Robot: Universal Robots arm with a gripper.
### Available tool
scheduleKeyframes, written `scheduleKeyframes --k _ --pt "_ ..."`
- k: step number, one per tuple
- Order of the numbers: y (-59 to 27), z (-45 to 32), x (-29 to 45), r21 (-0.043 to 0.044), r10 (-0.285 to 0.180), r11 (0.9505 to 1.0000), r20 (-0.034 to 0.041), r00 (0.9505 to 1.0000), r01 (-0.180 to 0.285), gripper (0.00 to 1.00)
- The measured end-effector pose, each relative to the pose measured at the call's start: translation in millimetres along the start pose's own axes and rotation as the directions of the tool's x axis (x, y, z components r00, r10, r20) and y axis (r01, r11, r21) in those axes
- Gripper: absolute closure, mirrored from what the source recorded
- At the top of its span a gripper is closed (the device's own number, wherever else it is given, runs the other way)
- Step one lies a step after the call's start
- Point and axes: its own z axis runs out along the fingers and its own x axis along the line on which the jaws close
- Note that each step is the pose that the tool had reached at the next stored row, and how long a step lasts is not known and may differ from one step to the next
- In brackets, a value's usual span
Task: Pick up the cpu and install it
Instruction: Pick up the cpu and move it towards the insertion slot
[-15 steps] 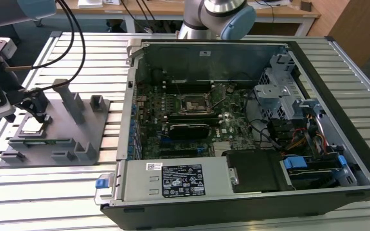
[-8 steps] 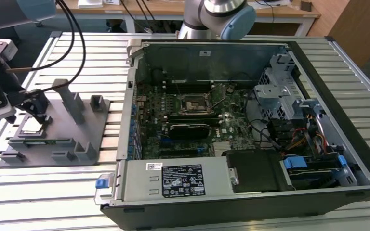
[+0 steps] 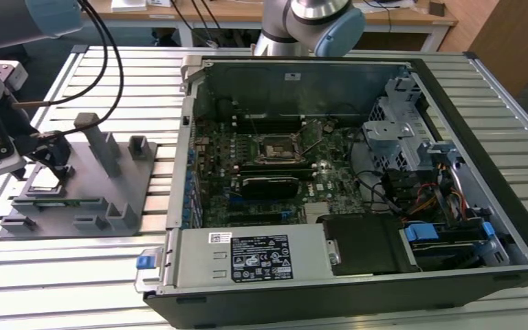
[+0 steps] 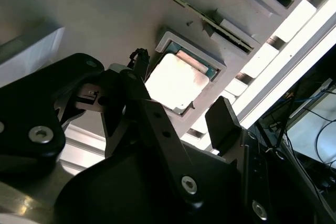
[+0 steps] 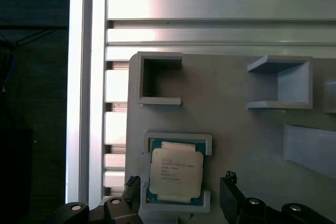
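The cpu (image 5: 176, 171) is a flat square chip with a silvery top. It lies in a shallow framed pocket of the grey plastic fixture (image 5: 236, 124). In both wrist views my gripper (image 5: 180, 183) is open just above it, one black finger (image 5: 132, 188) on each side of the chip and neither touching it. The second wrist view shows the cpu (image 4: 176, 82) between the fingers (image 4: 223, 121) of the gripper (image 4: 179, 83). In the exterior view the gripper (image 3: 51, 165) hangs over the fixture (image 3: 108, 199) at that view's left, with the cpu (image 3: 44, 184) below it.
An open computer case (image 3: 356, 172) lies to the exterior view's right of the fixture, with the black socket frame (image 3: 273, 148) mid-motherboard. Upright posts (image 3: 94, 141) rise from the fixture beside the gripper. Everything rests on a slatted aluminium table (image 3: 62, 268). Cables (image 3: 108, 55) trail from the arm.
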Motion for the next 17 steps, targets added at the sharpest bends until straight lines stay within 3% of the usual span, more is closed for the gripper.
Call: scheduleKeyframes --k 11,17 --pt "0.2 2.2 2.2 0.0007 0.001 1.0 0.0008 1.0 -0.001 0.3" --pt "3.5 9.5 2.1 0.0022 0.003 1.0 0.0006 1.0 -0.003 0.3"
